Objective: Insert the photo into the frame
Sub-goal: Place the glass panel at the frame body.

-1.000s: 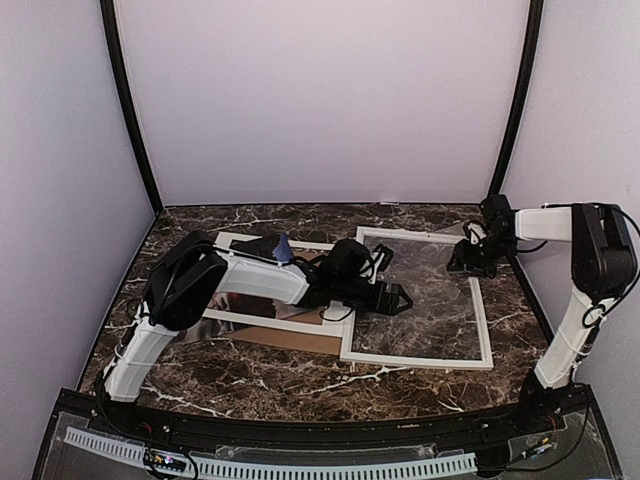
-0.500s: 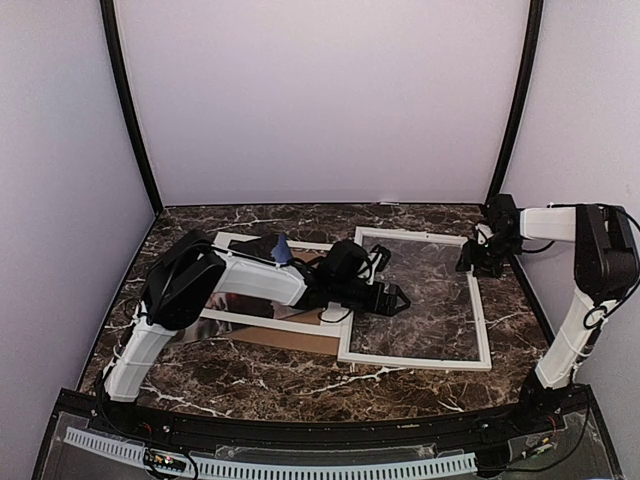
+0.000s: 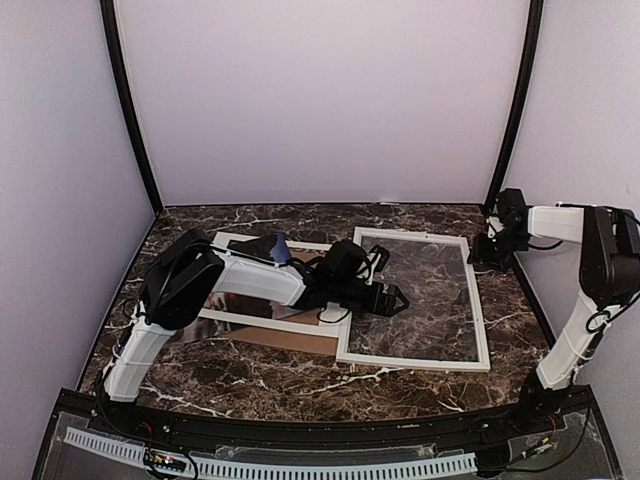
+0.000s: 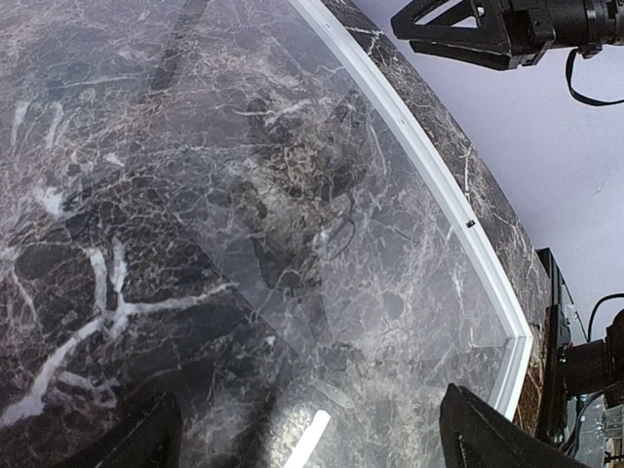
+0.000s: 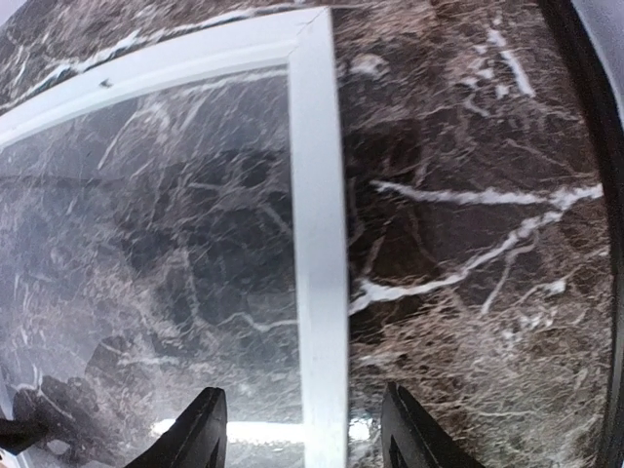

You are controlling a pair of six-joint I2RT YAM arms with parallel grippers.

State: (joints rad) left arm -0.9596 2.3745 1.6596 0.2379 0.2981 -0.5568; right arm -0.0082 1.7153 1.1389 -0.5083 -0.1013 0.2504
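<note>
The frame, a thin white border around a clear pane, lies flat on the marble table right of centre. My left gripper hovers low over its left part. In the left wrist view it stands wide open above the pane, holding nothing, with the frame's rail running past. My right gripper is at the frame's far right corner. In the right wrist view it is open, one finger on each side of the white rail, with a gap on both sides. The photo is partly in view at the left, under my left arm.
A wide-bordered white mat board lies left of the frame, mostly under my left arm. A brown backing board pokes out at its near edge. Dark corner posts and light walls close off the back and sides.
My right gripper has moved right and toward the back, from over the frame's far side to its far right corner. The left arm has stayed put.
</note>
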